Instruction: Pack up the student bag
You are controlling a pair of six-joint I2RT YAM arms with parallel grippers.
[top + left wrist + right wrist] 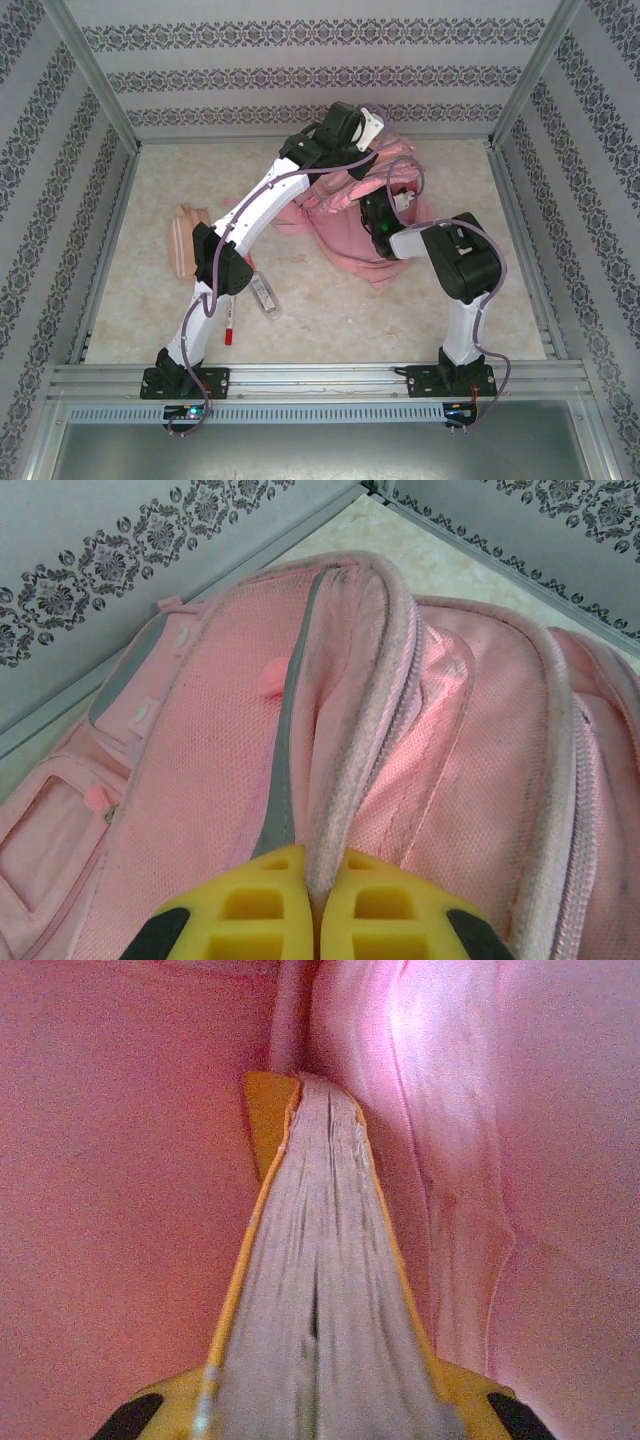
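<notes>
Pink student bag (200, 780) close around book (315, 1260)

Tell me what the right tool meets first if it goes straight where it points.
Probably the inner fabric of the student bag: the right tool holds a book aimed into a fold there, so the book's far end would touch first. Depth is unclear.

The beige table (440, 320) carries the student bag (345, 252), a peach pouch (185, 240), a clear case (264, 296) and a red pen (229, 326)
</notes>
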